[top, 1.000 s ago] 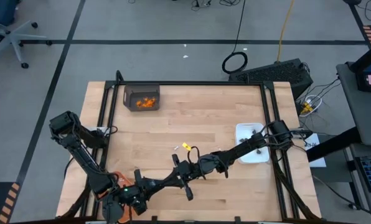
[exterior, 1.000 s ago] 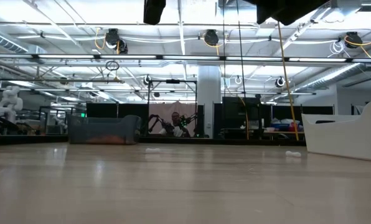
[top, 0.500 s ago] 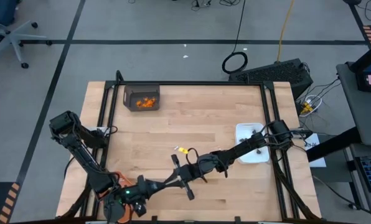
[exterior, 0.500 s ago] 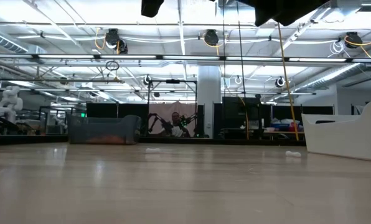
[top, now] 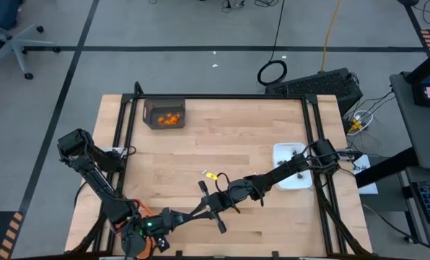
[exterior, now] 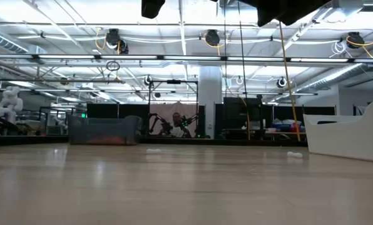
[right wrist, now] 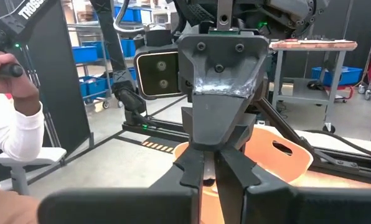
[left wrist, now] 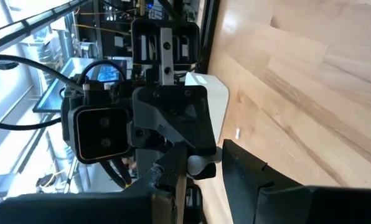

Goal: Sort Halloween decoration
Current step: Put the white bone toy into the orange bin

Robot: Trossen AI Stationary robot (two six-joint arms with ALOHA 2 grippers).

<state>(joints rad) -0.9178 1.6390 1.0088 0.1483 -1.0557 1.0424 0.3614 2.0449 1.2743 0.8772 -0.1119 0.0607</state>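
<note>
My two grippers meet tip to tip well above the table's near middle: left gripper (top: 215, 198), right gripper (top: 228, 192). A small pale piece (left wrist: 201, 166) of the Halloyoung decoration sits between them, and only the right one is shut on it. Orange bits (top: 171, 118) lie in a grey bin (top: 151, 114) at the far left. Two small white bits (exterior: 152, 150) (exterior: 294, 154) lie on the tabletop. A tiny yellow-and-white bit (top: 209, 174) shows beside the grippers; whether it lies on the table I cannot tell. My left gripper has the pale piece's rounded end (left wrist: 204, 168) between its two fingers, which come at it about level from the table's near left. The piece is lifted clear of the table. My right gripper's body hides the rest of the piece. My right gripper has its fingers (right wrist: 192, 174) closed together, with a pale sliver (right wrist: 205, 180) between their ends. They come level from the table's right, facing my left gripper. Which part of the piece they have cannot be told.
A white rectangular dish (top: 281, 155) stands at the table's right edge. An orange tray (right wrist: 279, 152) shows behind my left arm near its base. A person's hand in a white sleeve (right wrist: 14, 124) is beyond the table. Bare wood lies across the middle and far side.
My left gripper has rolled about its own long line while staying in place, and my right gripper has rolled a little with it. The yellow-and-white bit beside them has shifted slightly toward the near left. Neither gripper has opened or shut.
</note>
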